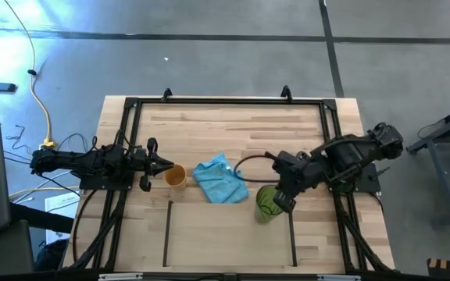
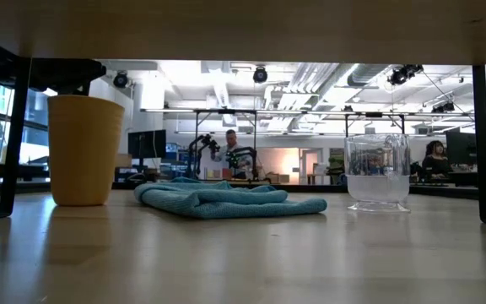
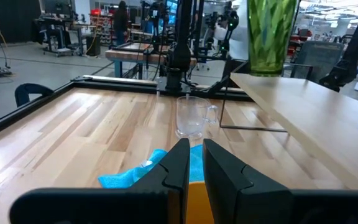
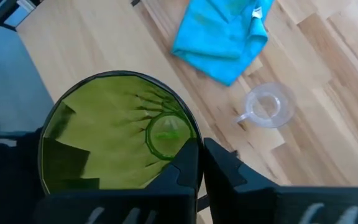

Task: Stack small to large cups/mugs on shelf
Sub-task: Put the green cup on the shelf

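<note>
So far nothing is nested. The three cups stand or hang apart, and the marked shelf (image 1: 229, 238) at the bench's near edge holds none of them.

The right gripper (image 4: 200, 163) has its fingers pinched shut on the rim of the green tumbler (image 1: 266, 202), one finger inside and one outside. In the left wrist view the tumbler shows above the bench, so I judge it lifted, just by the shelf's right-hand line. The left gripper (image 1: 161, 165) has its fingers nearly closed near the orange cup (image 1: 176, 176), holding nothing. In the low view that cup rests on the bench (image 1: 209, 133), left of the light-blue cloth (image 1: 219, 181). The small clear glass mug (image 3: 193, 116) stands alone on the bench beyond the cloth.

Still to do, as I judge it: set the tumbler on the shelf, drop the orange cup into it, then the glass mug.

Count: three cups, one cloth, two arms.
</note>
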`<action>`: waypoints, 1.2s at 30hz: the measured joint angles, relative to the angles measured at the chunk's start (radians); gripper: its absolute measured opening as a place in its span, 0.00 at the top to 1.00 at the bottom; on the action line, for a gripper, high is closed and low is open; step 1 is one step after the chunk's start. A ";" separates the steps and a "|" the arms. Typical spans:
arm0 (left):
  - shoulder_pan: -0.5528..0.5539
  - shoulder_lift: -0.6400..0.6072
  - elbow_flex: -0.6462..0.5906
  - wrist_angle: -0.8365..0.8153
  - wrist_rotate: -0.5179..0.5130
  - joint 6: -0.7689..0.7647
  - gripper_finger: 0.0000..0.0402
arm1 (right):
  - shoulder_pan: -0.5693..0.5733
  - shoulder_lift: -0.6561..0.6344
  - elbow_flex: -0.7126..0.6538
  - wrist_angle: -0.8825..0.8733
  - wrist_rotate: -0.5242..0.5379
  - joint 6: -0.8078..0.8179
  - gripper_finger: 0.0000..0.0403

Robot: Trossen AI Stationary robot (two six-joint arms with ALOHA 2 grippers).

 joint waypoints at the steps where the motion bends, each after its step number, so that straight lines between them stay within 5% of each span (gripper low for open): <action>1: 0.000 0.000 0.000 0.000 0.000 0.000 0.91 | 0.007 0.003 0.000 0.000 0.000 0.006 1.00; 36: 0.000 0.000 0.000 -0.002 0.000 -0.049 0.91 | 0.089 0.063 0.003 0.013 0.010 0.095 1.00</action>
